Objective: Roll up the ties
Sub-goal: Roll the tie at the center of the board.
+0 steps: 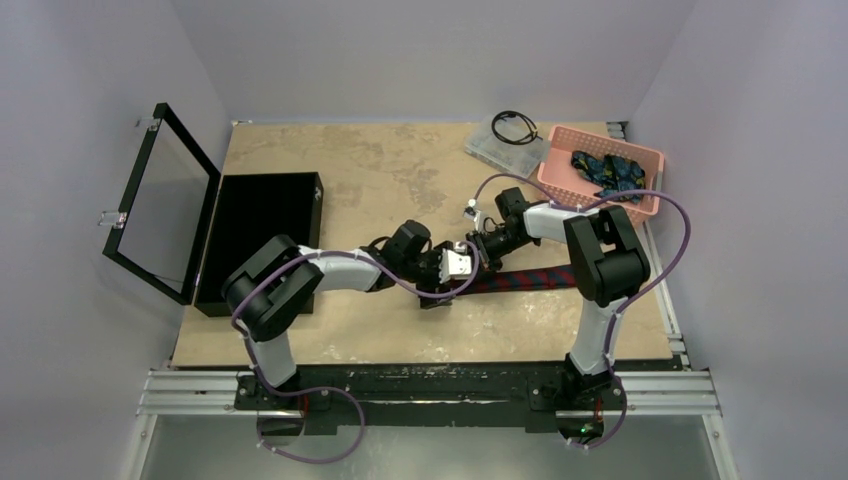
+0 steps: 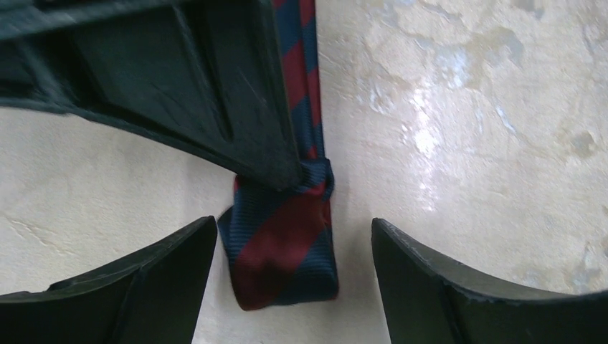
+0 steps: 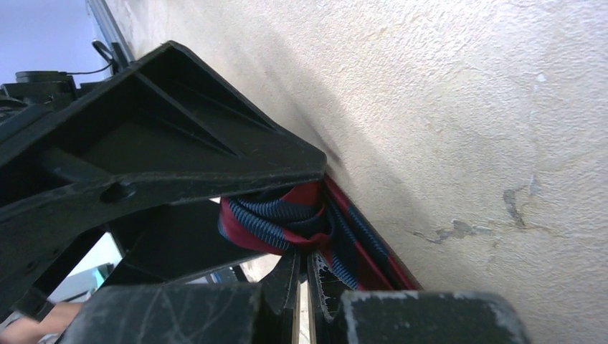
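At the centre of the top view, the maroon tie [image 1: 525, 280] is seen stretched flat on the surface [image 1: 380, 170], running from the middle toward the right. Its left end is met by both arms. The left pincer [image 1: 445, 290] is reached in from the left and the right pincer [image 1: 468, 272] from the upper right.

From the left wrist view, the tie's end [image 2: 283, 244] is shown folded back on itself into a short, flat loop at lower centre, with maroon and navy stripes. The left pincer [image 2: 294, 223] is spread wide, one finger [image 2: 143, 287] at lower left and the other at lower right. The fold lies between them on the surface. The left finger is just beside the cloth, and the right one is kept apart from it. A dark finger of the other arm is laid across the tie from the upper left, with its tip on the fold.

From the right wrist view, the right pincer [image 3: 305, 261] is seen pressed together at the bottom centre, and the bunched fold of the tie [image 3: 287, 222] is pinched at its tips.

At upper right of the top view, blue ties [image 1: 605, 170] are heaped in a pink basket [image 1: 610, 138]. A clear box [image 1: 495, 145] with a black cable [image 1: 515, 128] on it is set just left of the basket. A black case [image 1: 255, 240] is placed at the left with its lid [image 1: 160, 200] raised.
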You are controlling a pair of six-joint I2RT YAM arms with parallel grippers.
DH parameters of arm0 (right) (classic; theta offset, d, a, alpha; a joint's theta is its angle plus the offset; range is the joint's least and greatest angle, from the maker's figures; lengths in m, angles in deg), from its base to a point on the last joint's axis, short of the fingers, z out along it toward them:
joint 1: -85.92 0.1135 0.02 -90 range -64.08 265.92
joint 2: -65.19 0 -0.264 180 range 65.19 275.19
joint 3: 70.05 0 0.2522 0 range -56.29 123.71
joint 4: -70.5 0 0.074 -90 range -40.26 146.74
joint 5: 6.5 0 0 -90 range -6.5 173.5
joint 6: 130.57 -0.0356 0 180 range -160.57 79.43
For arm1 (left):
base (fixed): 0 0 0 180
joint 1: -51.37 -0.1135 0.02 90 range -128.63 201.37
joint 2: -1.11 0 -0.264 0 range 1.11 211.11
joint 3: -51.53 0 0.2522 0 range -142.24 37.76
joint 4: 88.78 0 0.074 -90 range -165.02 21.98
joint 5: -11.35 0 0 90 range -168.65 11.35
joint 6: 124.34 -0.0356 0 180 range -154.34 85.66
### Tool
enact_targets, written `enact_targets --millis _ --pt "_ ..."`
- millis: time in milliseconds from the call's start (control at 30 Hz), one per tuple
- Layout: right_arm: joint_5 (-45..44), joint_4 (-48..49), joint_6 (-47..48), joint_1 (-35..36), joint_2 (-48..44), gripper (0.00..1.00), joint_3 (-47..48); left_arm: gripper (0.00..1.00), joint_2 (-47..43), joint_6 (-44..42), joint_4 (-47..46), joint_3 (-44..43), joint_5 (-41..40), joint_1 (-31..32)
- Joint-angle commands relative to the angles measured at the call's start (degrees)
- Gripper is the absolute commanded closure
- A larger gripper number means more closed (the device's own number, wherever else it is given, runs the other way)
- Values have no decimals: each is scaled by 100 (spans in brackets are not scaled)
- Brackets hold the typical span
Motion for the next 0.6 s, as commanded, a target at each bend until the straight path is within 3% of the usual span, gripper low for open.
enact_targets --millis 0,200,433,533,567 --pt "-257 116 125 42 70 100 169 25 240 33 149 -530 -117 33" --pt "-262 314 -45 62 3 100 137 56 409 -33 628 -744 -332 65" --pt "-30 504 -364 82 -59 100 201 68 3 -304 826 -198 -524 54" --pt "261 661 -620 56 -248 67 55 70 83 -165 841 -208 -639 61" --pt "317 752 -721 45 -333 60 -45 70 106 -108 842 -236 -695 67"
